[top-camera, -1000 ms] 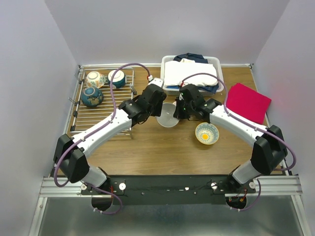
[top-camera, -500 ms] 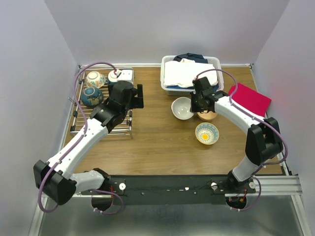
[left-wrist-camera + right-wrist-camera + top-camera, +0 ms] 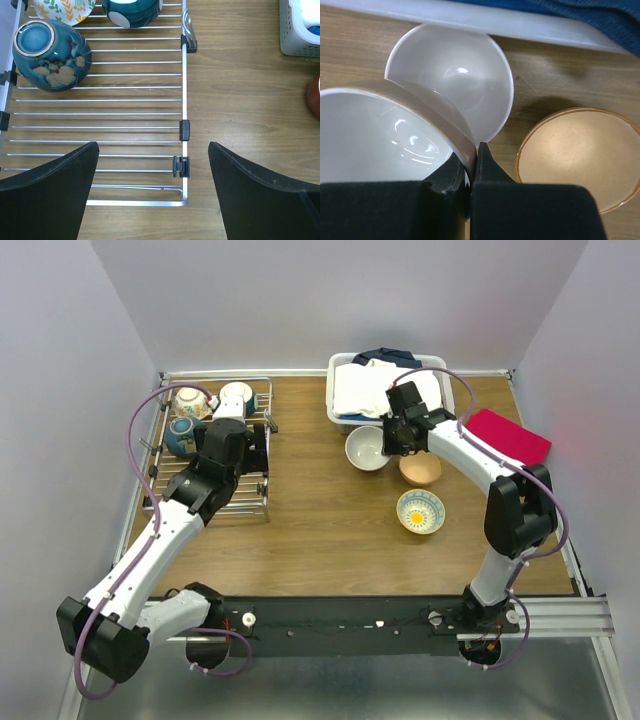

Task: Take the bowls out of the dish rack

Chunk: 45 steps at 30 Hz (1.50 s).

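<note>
The silver wire dish rack lies at the left, and its near right corner shows in the left wrist view. Three bowls rest on it: a floral cream one, a teal and white one and a dark blue one. My left gripper hangs open and empty over the rack's right edge. My right gripper is shut on the rim of a bowl that is brown outside and white inside, tilted over a white bowl on the table.
A tan bowl and a patterned bowl with a yellow centre sit on the wooden table right of the white bowl. A white basket of laundry stands just behind. A red cloth lies at the right.
A second ago both grippers met at a bowl mid-table. Since then the left arm has swung left, empty, over the rack. The right gripper has carried the bowl back toward the basket.
</note>
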### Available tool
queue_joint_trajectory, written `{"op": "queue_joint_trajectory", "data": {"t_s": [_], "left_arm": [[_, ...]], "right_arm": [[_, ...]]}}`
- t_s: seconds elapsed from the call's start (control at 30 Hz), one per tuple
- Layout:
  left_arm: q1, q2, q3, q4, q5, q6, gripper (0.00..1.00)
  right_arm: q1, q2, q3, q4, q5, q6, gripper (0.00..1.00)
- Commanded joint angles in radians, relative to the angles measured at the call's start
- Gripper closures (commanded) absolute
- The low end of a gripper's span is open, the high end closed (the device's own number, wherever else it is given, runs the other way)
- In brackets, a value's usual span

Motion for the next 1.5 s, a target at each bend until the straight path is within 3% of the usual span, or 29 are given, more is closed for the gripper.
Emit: {"op": "queue_joint_trajectory", "data": {"t_s": [0.0, 0.6, 1.17, 1.47], "left_arm": [[0.012, -0.039, -0.02, 0.009, -0.021, 0.018, 0.01], [0.031, -0.043, -0.051, 0.012, 0.018, 0.046, 0.01], [0.04, -0.019, -0.032, 0.006, 0.071, 0.058, 0.01], [0.045, -0.02, -0.032, 0.001, 0.076, 0.058, 0.01]], "right_arm": [[-0.026, 0.013, 0.087, -0.032, 0.028, -0.007, 0.99], [-0.043, 0.149, 0.127, -0.051, 0.008, -0.019, 0.99], [-0.029, 0.132, 0.114, -0.169, -0.254, -0.066, 0.95], [0.008, 0.135, 0.129, -0.132, -0.267, -0.048, 0.59]]}}
